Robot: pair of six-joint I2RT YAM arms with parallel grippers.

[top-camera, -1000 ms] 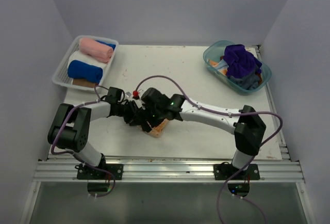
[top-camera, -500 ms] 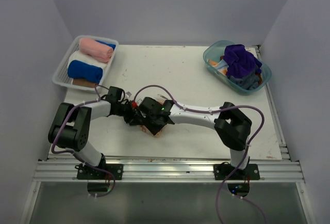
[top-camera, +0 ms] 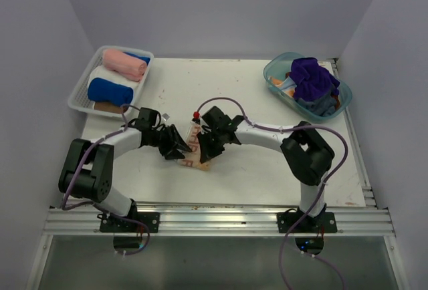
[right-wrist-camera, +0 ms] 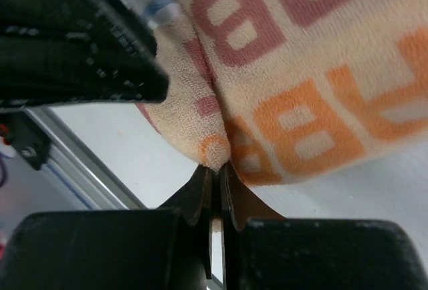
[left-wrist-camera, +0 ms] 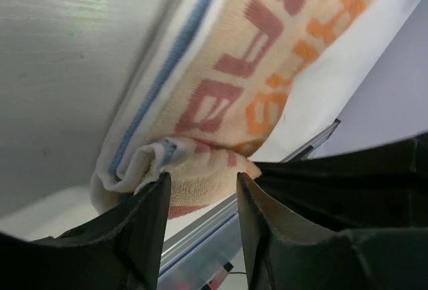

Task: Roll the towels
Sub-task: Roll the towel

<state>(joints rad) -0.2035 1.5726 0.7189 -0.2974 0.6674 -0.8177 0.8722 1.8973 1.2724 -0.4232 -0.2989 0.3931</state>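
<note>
- While lying half folded near the middle of the table (top-camera: pixel 227 89), flanked on both sides: the printed towel (top-camera: pixel 192 163), with the left gripper (left-wrist-camera: pixel 202 178) at its left end and the right gripper (right-wrist-camera: pixel 215 170) at its right end.
- At the left gripper, fingers standing apart, with a bunched fold of the printed towel just beyond the tips, not gripped.
- At the right gripper, jaws closed to a thin slit, with a folded corner of the cloth touching the very tips. Not clear whether any cloth caught inside.
- Along one long edge of the printed towel, a blue stripe (left-wrist-camera: pixel 157 83), raised in a fold near the left gripper.
- Near edge of the printed towel well short of the front rail (top-camera: pixel 214 218), with a band of bare tabletop between.
- More bare tabletop behind the printed towel, up to the back edge.
- At the back left corner, a white basket (top-camera: pixel 83 107) holding a pink roll (top-camera: pixel 124 64), a white roll (top-camera: pixel 105 76) and a blue roll (top-camera: pixel 110 92), packed side by side.
- At the back right, close to the right edge of the table, a teal tub (top-camera: pixel 271 76) with a purple towel (top-camera: pixel 313 77) heaped on other cloths.
- Both containers well apart from the grippers.
</note>
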